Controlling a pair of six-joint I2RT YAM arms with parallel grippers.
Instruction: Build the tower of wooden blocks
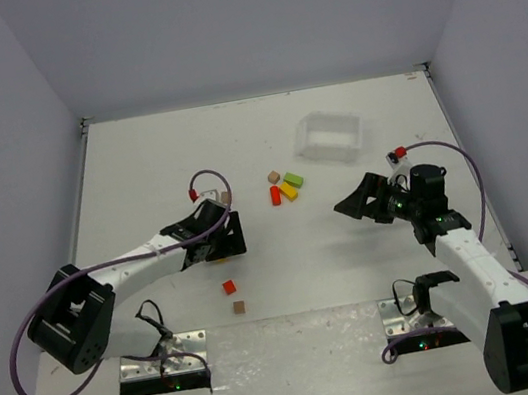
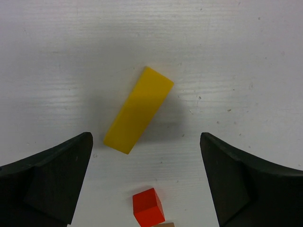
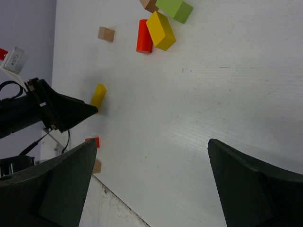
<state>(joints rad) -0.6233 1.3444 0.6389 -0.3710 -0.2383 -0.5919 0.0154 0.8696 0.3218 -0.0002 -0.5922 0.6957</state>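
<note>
Wood block tower is not yet stacked: its green, yellow, red and brown pieces lie close together in the middle of the bench. The left hand hovers wide open and empty over a long yellow block lying slantwise. The right hand hangs open and empty. The step appears to be pickup; next, the hand probably needs to turn to the slant, lower and close.

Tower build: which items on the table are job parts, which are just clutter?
Job: long yellow wooden block; small red wooden cube; plain brown wooden cube beside it; centre cluster of green block, yellow block, red cylinder, brown cube.
Lying about: clear plastic tray.
</note>
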